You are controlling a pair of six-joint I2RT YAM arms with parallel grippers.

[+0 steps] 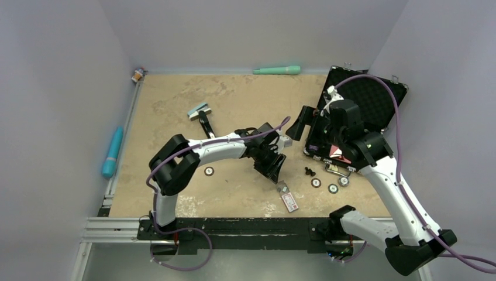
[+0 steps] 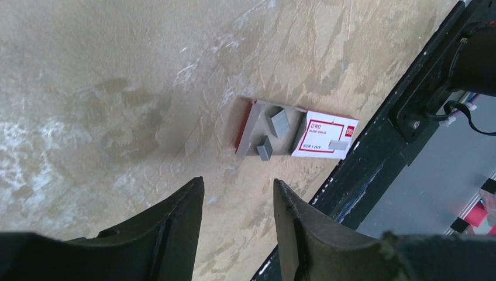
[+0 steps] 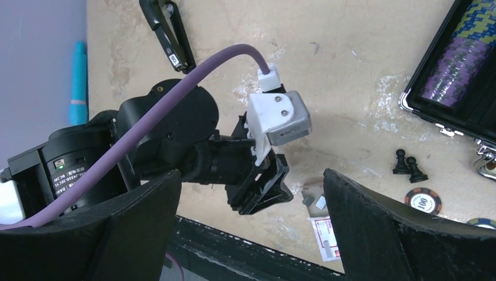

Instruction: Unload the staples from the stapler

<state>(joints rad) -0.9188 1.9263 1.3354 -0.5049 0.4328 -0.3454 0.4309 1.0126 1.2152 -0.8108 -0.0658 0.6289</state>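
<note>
Our left fingers [image 2: 169,234] hang released near a red-and-white staple box [image 2: 324,136]; our right fingers [image 3: 398,228] gape empty. We see the slim black hinged stapler [image 1: 205,125] on the tan bench [image 1: 169,88], far-left of both.

1. The counter [image 1: 175,105] has a tan, mottled top with paler blotches and scuffed streaks.
2. Behind the counter stands a plain back wall [image 1: 251,29], pale lavender-grey.
3. A left wall [image 1: 52,117] and a right wall [image 1: 450,58] of the same colour close in the counter's sides.
4. A black rail [image 1: 245,225] runs along the counter's near edge, and a silver metal frame [image 1: 108,228] borders its left edge.
5. In front of the counter's near edge lies a flat grey surface [image 1: 263,266].
6. The light on the counter is soft and even, with faint shadows.
</note>
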